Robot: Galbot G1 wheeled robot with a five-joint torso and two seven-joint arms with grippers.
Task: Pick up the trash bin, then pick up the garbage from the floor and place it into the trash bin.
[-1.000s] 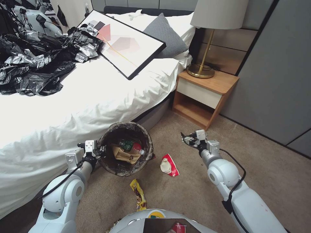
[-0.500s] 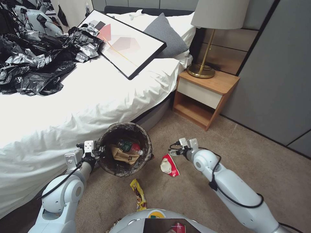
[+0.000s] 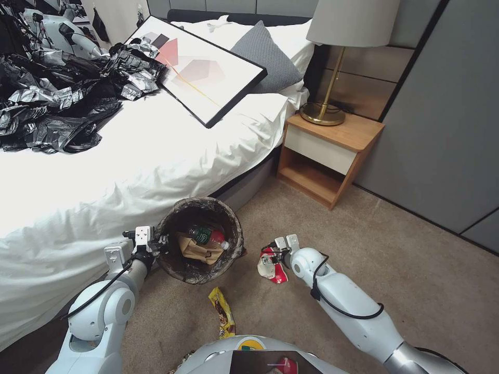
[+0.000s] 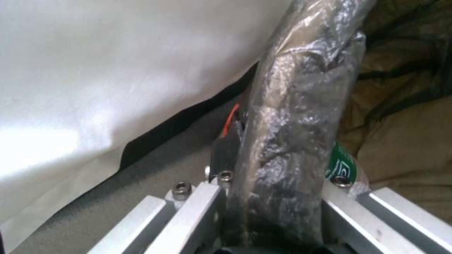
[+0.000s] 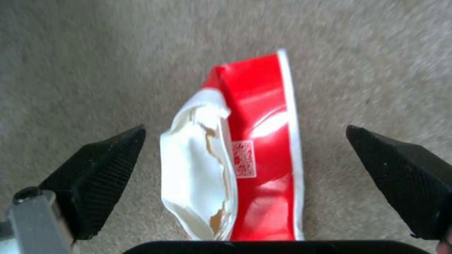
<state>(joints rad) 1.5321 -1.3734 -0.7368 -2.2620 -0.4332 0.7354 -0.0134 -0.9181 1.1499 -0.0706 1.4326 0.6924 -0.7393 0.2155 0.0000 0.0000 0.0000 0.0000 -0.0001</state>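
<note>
Right claw (image 5: 245,141) dropped over crushed cup (image 5: 235,155), spread; left claw (image 4: 273,197) pinching bin rim (image 4: 292,141).

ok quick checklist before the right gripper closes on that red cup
1. Right gripper open: ok, both fingers spread wide.
2. Crushed red-and-white cup lies between the fingers: ok.
3. Fingers down at cup level: cannot tell.
4. Left gripper clamped on the trash bin rim: ok.
5. Bin mouth open with room: ok, paper bag and bottle sit low inside.
6. Snack wrapper on the carpet, apart from the cup: ok.
</note>
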